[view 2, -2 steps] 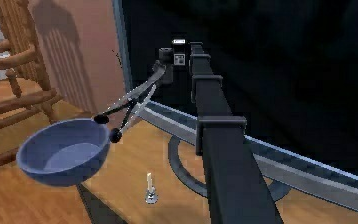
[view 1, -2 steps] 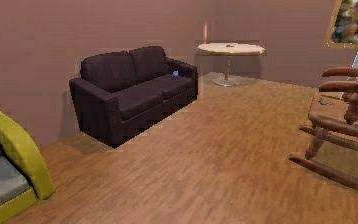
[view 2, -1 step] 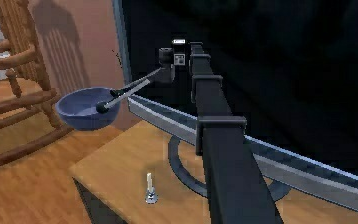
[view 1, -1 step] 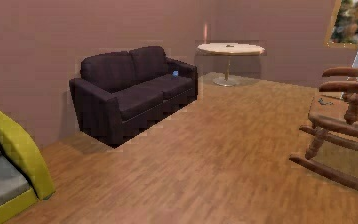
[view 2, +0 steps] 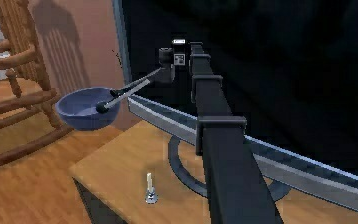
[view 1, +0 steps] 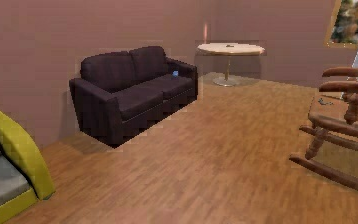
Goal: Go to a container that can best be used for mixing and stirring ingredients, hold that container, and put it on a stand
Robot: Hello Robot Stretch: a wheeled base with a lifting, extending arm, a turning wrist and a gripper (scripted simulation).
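Bowl hangs from the gripper, arm extended above the stand.

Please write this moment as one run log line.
hand: holds round blue bowl | bowl: clear of light wooden stand | placed: not yet

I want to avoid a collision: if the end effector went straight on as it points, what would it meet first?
The blue bowl, right at the end effector; beyond it, perhaps the rocking chair, but depth is unclear.

Bare floor between sofa and rocking chair, dark screen crowding stand
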